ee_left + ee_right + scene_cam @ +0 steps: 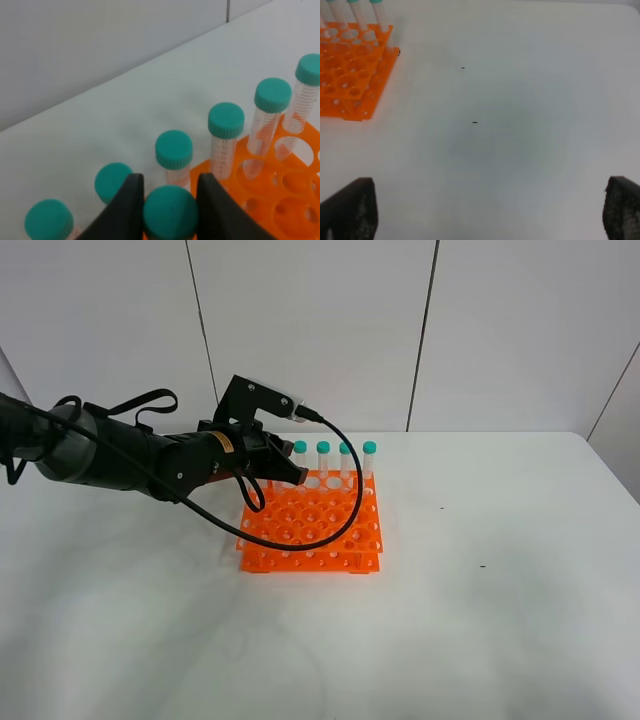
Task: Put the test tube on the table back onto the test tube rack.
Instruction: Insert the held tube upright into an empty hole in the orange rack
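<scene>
High view: my left gripper [290,470] reaches in from the left edge of the table [480,630] and hangs over the far-left corner of the test tube rack [312,525]. The rack sits about mid-width, nearer the far edge than the near edge. Six spare tubes [345,448] stand upright in its far row, teal caps up. My fingers hide what I hold here. There is a yellow label [226,443] on my left wrist, too small to read. My right arm is not in this view

Left wrist view: jaws clamped on the test tube [170,214], its teal cap pinched between my two black fingers [127,210]. Long axis upright, cap toward me, in front of the far row, spare tubes just beside it on both sides. The tip is cut off, so I cannot tell whether it is above a hole or already in one. I judge the next move is straight down along that axis, then let go, and the tip must sit over a hole first. Spare tubes carry printed graduation marks, no digits readable

Right wrist view: my right gripper [487,210] has its jaws wide apart with nothing between, over bare table well apart from the rack. The left arm is the nearer one and has the tube. No writing here, only two dark specks [474,122]
</scene>
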Controlling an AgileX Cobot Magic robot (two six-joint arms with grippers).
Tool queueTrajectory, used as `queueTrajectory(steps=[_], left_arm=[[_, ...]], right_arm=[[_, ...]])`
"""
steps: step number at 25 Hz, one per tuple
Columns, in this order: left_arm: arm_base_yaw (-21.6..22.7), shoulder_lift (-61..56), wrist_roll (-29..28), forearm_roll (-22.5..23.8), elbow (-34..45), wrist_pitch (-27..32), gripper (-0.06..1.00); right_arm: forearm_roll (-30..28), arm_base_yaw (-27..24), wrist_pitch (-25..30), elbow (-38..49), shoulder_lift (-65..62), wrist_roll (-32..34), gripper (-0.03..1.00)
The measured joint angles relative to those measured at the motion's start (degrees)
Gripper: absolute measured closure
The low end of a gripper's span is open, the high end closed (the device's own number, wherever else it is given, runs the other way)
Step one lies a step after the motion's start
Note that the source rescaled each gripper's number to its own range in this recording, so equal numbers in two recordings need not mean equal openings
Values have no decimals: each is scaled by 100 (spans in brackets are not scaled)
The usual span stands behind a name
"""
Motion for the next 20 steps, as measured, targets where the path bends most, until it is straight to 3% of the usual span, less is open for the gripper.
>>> queueTrajectory(steps=[20], left_arm=[[0,293,-256,0,6,-129,94]], right_arm=[[4,0,0,0,0,0,-3]])
